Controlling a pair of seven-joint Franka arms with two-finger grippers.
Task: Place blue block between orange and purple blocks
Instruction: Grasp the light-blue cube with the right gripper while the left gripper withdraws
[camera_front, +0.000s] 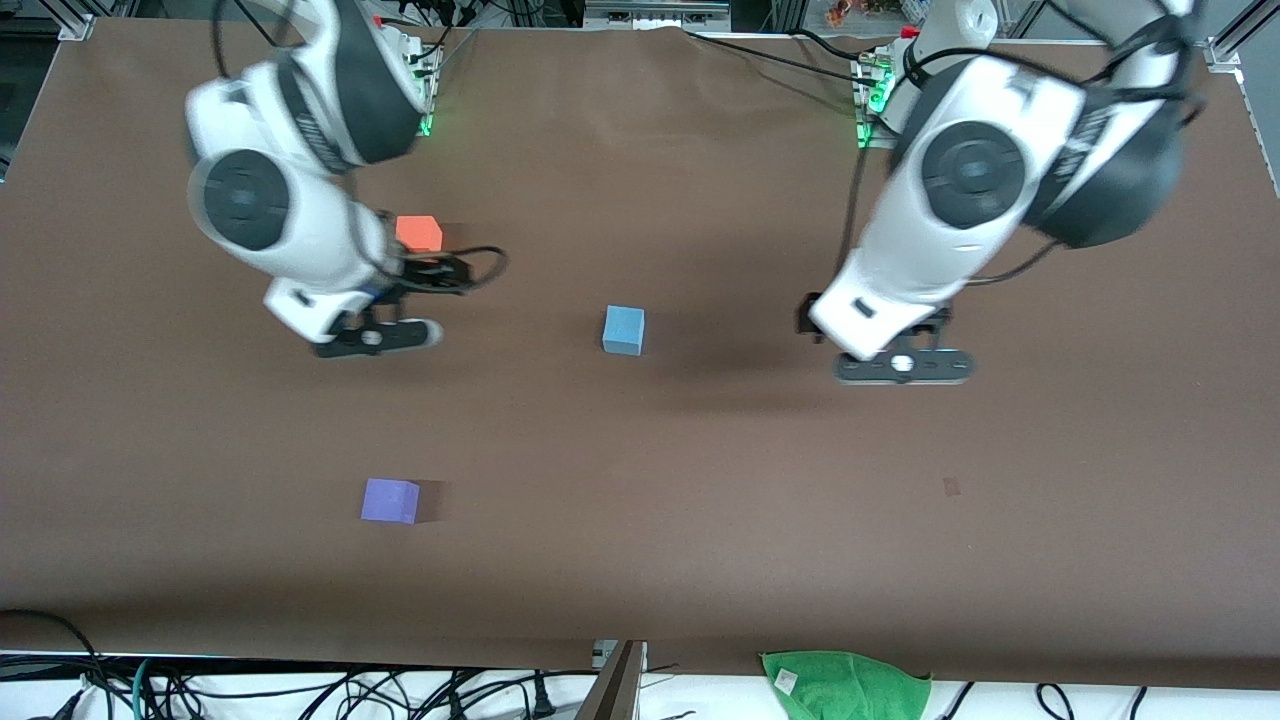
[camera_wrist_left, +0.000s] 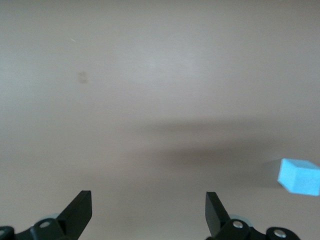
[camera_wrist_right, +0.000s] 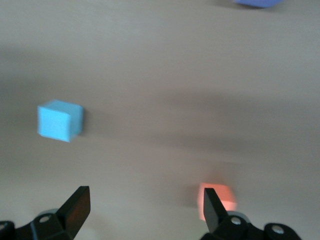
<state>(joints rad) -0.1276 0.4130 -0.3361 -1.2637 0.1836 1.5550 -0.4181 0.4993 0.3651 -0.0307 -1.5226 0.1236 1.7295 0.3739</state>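
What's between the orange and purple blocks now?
Nothing: bare table between the orange block and purple block, per the front view. Blue block sits off toward the left arm's end.

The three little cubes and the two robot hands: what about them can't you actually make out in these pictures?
- Orange block: front view, its edge nearest the camera is covered by the right arm's cable; right wrist view, one of the right gripper's fingers covers part of it.
- Purple block: right wrist view, cut off by the picture's edge.
- Blue block: left wrist view, blurred near the picture's edge.
- Left gripper: front view, the wrist hides its jaws.
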